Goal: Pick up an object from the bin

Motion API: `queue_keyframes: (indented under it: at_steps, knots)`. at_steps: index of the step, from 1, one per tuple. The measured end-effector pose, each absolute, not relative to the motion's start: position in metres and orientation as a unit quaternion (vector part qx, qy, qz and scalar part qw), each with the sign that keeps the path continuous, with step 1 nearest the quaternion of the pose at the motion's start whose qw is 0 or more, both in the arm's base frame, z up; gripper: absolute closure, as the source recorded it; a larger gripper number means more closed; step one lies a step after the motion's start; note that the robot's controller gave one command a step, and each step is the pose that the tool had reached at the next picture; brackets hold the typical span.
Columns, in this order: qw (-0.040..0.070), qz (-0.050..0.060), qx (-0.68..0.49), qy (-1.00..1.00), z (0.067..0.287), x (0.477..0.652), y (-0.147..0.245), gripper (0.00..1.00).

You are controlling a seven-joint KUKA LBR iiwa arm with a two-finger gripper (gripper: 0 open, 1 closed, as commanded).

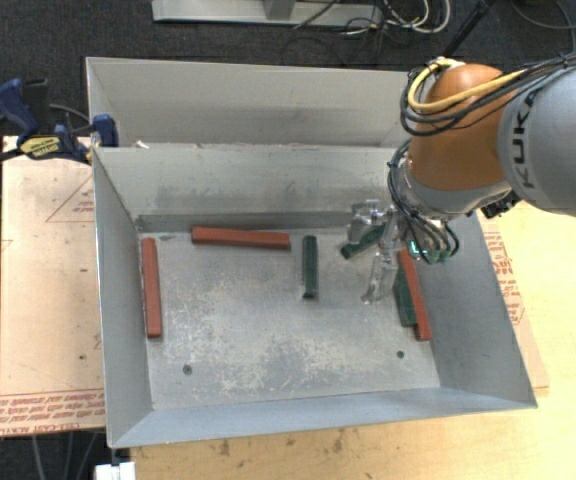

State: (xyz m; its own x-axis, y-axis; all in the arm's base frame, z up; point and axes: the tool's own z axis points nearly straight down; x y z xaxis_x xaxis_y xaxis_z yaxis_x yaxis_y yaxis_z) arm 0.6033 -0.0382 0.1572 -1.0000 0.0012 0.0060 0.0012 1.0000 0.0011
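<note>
Gripper point(373, 258) | just beside paired sticks | long red stick point(420, 320) | dark-green stick point(404, 303)

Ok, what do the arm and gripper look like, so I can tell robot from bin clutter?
The arm is a thick rounded silver-grey link with dark KUKA lettering. Its wrist carries a smooth orange cover, with yellow and black cables looped over it. Below sits a small metal gripper with green parts.

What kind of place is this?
Probably a robotics lab's bin-picking test cell: a KUKA arm reaches into a grey metal bin holding red sticks and green sticks, with cables trailing on the dark floor.
</note>
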Motion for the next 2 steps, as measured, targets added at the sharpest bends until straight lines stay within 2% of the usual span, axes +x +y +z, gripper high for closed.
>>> queue_keyframes:
  at_steps: [1,2]
  knots:
    - [-0.002,-0.001,0.067,-0.998,0.105,0.657,0.009,0.0]
    - [-0.001,-0.001,0.085,-0.996,0.072,0.657,0.073,0.0]
